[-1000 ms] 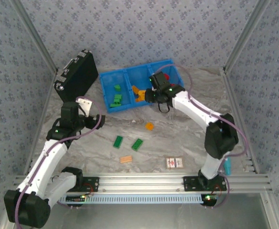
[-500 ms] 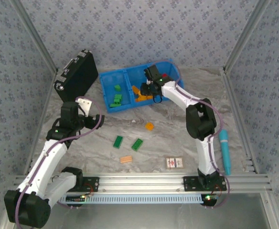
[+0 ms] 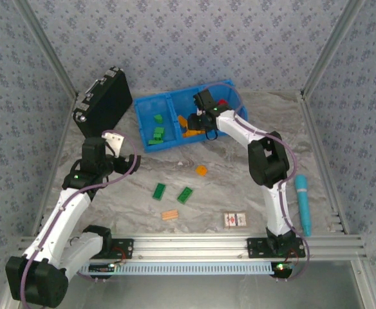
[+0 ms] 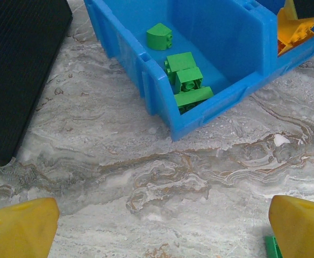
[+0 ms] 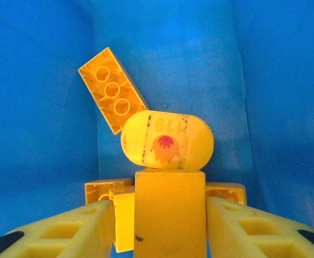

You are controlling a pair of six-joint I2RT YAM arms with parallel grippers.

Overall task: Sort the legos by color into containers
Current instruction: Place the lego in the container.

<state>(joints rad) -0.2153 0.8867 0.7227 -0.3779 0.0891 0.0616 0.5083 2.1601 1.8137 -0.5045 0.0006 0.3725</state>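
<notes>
Left fingers (image 4: 17,228) spread wide and empty, hovering over the bench (image 4: 162,177) just in front of the blue tray (image 4: 216,115), with green legos (image 4: 186,80) in its left bin. Right fingers (image 5: 65,231) are down in the middle bin, flanking a yellow brick (image 5: 170,204) among the orange-yellow legos (image 5: 113,97). We can't tell whether they grip it. On the bench we see a green brick (image 3: 158,190), another green brick (image 3: 185,194) and an orange one (image 3: 201,170) lying loose.

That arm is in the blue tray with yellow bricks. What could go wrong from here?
The upright yellow plastic brick stands close between the fingers of the right end effector; pulling away could drag it out of the blue three-bin plastic tray. The tan ridged piece lies near a loose green plastic brick and might get sorted by mistake.
</notes>
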